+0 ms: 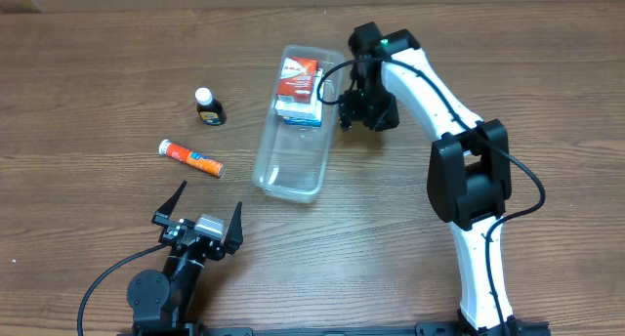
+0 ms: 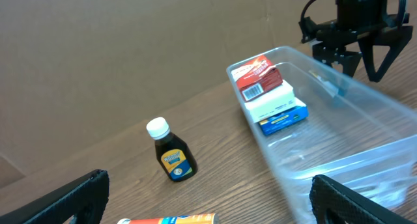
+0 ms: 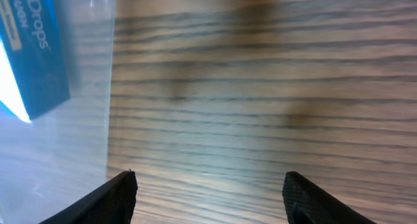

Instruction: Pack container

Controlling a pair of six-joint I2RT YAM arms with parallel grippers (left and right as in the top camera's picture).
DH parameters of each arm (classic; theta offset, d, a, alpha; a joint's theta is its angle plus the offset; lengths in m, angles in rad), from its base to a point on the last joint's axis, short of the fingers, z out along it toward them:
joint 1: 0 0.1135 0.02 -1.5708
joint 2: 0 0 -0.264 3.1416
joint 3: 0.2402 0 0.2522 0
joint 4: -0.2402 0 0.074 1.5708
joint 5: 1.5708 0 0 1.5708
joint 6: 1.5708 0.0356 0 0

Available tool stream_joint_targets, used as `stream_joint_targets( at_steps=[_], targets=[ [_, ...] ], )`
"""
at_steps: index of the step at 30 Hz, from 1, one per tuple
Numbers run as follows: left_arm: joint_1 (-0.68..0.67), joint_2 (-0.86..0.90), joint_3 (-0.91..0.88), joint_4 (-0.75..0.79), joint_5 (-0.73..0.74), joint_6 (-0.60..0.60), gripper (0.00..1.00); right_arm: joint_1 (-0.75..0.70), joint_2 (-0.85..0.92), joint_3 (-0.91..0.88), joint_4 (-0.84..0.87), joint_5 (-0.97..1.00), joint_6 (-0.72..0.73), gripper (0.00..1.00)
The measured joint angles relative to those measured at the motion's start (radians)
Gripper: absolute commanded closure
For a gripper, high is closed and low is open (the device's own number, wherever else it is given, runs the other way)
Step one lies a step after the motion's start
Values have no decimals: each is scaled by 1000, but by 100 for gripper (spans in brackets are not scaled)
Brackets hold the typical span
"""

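Note:
The clear plastic container (image 1: 289, 162) lies in the middle of the table, its far end holding a red box (image 1: 297, 80) stacked on a white and blue box (image 1: 299, 111). It also shows in the left wrist view (image 2: 339, 139) with the red box (image 2: 258, 75) and blue box (image 2: 281, 117). A small dark bottle (image 1: 209, 106) with a white cap stands to the left, also in the left wrist view (image 2: 172, 152). An orange tube (image 1: 190, 158) lies nearer me. My right gripper (image 1: 365, 109) is open and empty beside the container's right rim. My left gripper (image 1: 202, 211) is open and empty near the front edge.
The right wrist view shows bare wood between the fingers (image 3: 208, 195), the container wall (image 3: 85, 120) and the blue box (image 3: 32, 55) at left. The right arm (image 1: 459, 150) reaches across the right half of the table. A brown wall stands behind the table.

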Motion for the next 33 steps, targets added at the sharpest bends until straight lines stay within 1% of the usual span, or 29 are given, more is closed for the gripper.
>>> stream_joint_targets(
  at_steps=[3, 10, 17, 26, 33],
  targets=[
    [0, 0, 0, 0, 0, 0, 0, 10, 0, 0, 19, 1, 0, 27],
    [0, 0, 0, 0, 0, 0, 0, 3, 0, -2, 216, 2, -25, 26],
    [0, 0, 0, 0, 0, 0, 0, 3, 0, -2, 342, 1, -76, 27],
    [0, 0, 0, 0, 0, 0, 0, 3, 0, -2, 451, -2, -107, 27],
    [0, 0, 0, 0, 0, 0, 0, 3, 0, -2, 506, -50, -127, 26]
  ],
)
